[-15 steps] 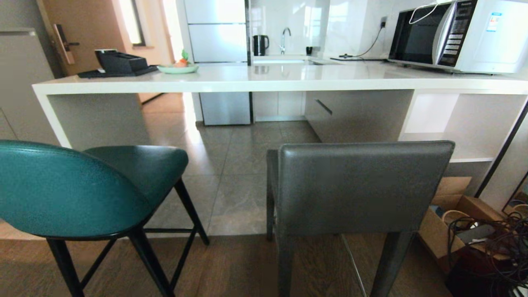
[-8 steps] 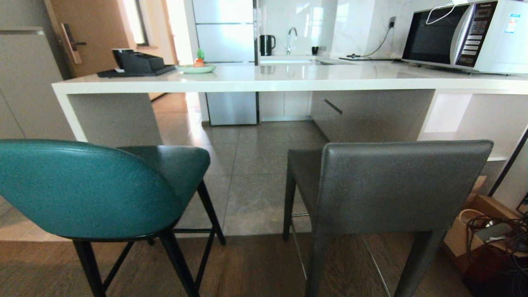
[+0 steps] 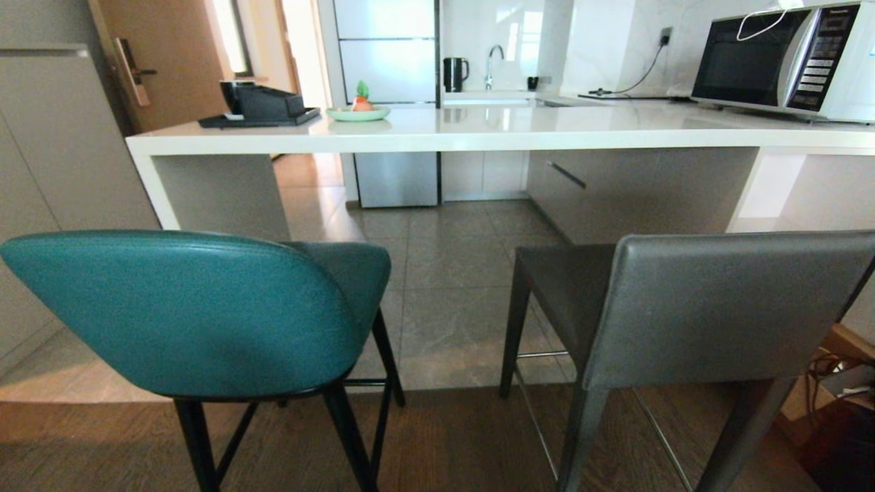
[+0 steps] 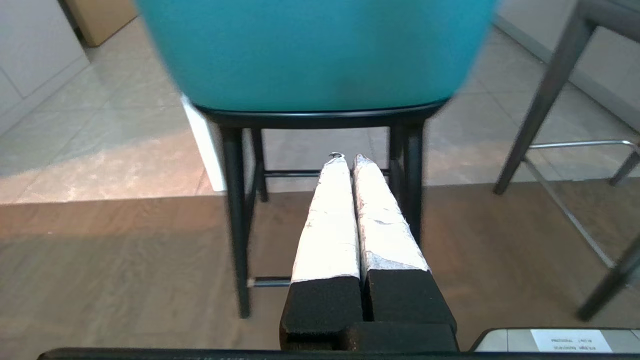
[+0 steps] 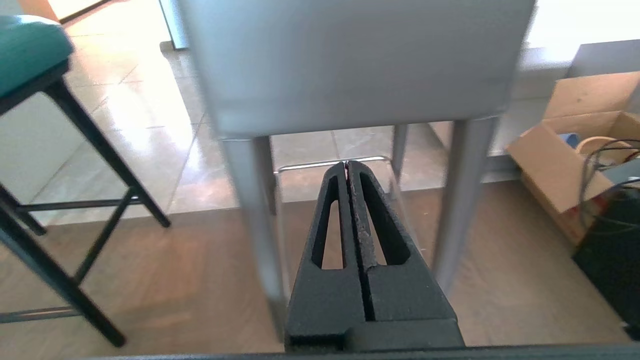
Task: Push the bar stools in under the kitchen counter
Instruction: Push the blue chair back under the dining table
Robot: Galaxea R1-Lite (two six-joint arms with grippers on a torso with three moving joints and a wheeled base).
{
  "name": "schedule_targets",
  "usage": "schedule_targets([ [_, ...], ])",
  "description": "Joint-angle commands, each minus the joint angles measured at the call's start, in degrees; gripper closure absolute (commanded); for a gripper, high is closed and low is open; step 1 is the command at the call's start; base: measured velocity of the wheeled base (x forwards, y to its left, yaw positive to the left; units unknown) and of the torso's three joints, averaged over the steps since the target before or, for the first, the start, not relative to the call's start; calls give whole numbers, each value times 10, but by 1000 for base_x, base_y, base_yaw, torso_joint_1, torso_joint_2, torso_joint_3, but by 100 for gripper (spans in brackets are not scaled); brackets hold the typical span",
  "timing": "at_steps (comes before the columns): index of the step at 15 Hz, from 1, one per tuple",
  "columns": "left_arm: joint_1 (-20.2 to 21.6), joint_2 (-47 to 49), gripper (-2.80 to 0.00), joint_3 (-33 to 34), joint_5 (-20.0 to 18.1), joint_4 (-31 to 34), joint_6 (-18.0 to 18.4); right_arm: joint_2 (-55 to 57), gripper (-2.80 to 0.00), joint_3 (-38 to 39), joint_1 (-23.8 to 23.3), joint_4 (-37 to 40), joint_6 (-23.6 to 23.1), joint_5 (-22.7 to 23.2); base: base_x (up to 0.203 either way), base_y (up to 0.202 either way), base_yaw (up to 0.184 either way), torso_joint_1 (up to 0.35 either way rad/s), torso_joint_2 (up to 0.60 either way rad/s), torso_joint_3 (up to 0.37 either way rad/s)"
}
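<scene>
View has panned left; stools unmoved. Teal stool point(image 3: 184, 314) and grey stool point(image 3: 690, 307) stand short of desk point(image 3: 478, 133) edge, open floor beneath. Left gripper point(image 4: 348, 159) and right gripper point(image 5: 347, 165) jaws together.

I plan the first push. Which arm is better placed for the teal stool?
Probably the left: the left gripper, shut, points at the teal stool; the right gripper faces the grey stool.

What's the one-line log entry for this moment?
teal stool: out | grey stool: out | counter: ahead | left gripper: shut, empty | right gripper: shut, empty
</scene>
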Motion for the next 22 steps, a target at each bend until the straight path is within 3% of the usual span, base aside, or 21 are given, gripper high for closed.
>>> schedule_targets([
  [1,0,1,0,0,0,0,0,1,0,3,0,0,0,0,0,196,-2,2,4,6],
  [22,0,1,0,0,0,0,-1,1,0,3,0,0,0,0,0,192,-1,2,2,2],
])
